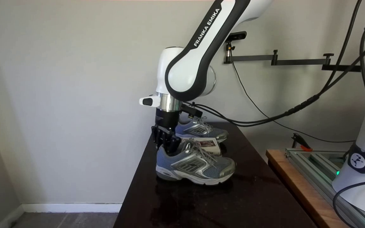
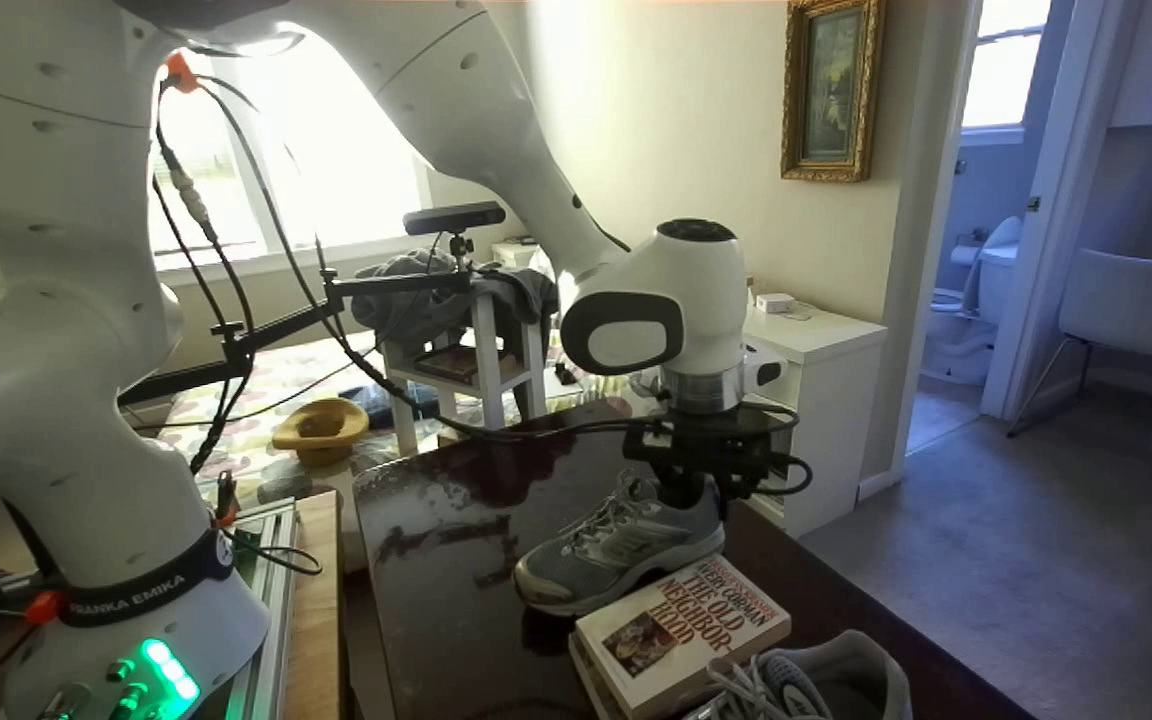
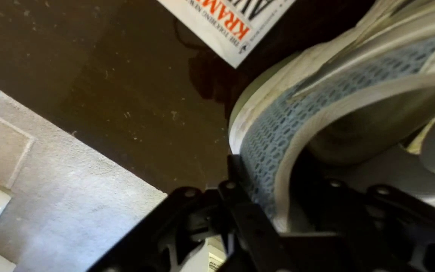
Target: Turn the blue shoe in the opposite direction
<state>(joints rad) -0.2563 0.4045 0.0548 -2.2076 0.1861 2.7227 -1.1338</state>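
The blue shoe, grey-silver mesh with blue accents, stands upright on the dark table, toe toward the robot base. It also shows in an exterior view. Its blue mesh heel fills the middle of the wrist view. My gripper points down at the heel, also seen in an exterior view. In the wrist view, the gripper has one finger against the outside of the heel and the other inside the shoe opening. It is still closing on the heel; the inner fingertip is in dark shadow.
A paperback book lies close beside the shoe, also seen in the wrist view. The near-identical mate shoe stands beyond the book, partly hidden in an exterior view. The table edge runs just behind the heel.
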